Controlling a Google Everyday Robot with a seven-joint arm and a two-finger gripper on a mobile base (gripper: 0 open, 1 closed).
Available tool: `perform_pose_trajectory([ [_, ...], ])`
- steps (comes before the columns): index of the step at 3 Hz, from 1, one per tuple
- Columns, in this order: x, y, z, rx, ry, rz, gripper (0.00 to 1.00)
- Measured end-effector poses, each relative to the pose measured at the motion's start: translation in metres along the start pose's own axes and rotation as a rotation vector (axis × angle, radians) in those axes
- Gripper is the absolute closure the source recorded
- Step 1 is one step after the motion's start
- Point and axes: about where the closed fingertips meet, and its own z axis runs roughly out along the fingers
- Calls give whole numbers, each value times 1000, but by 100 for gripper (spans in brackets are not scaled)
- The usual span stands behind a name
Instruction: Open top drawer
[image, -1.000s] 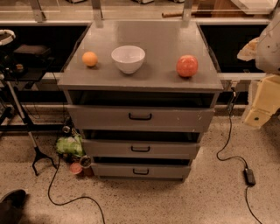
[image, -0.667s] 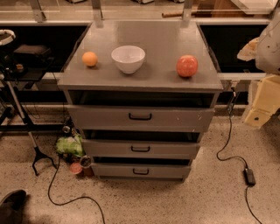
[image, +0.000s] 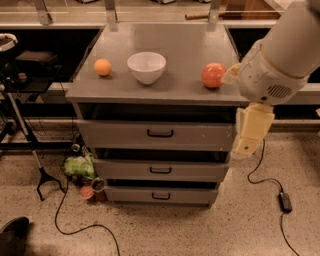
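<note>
The top drawer (image: 120, 135) is the widest grey drawer of the cabinet, just under the grey top, with a black bar handle (image: 160, 133) at the centre of its front. It looks pushed in. My gripper (image: 248, 134) is cream-coloured and hangs down from the white arm (image: 275, 65) at the cabinet's right edge. It is level with the top drawer's right end, well to the right of the handle, and holds nothing that I can see.
On the cabinet top stand an orange (image: 102, 67), a white bowl (image: 146, 66) and a red apple (image: 213, 75). Two narrower drawers (image: 160, 170) lie below. On the floor are a green bag (image: 80, 166), a black stand (image: 42, 177), cables and a power adapter (image: 285, 201).
The arm and gripper have moved left, from beside the cabinet to over its right front corner. The drawers and the things on top have not moved.
</note>
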Motion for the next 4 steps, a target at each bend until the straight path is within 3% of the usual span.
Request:
perform_pose_trajectory([
  [2,-82,-30,115,-88,-20,-111,0],
  [3,-115,-47,172,-134,10,-130,0],
  [4,-134,-62,221,-178,65,-121,0],
])
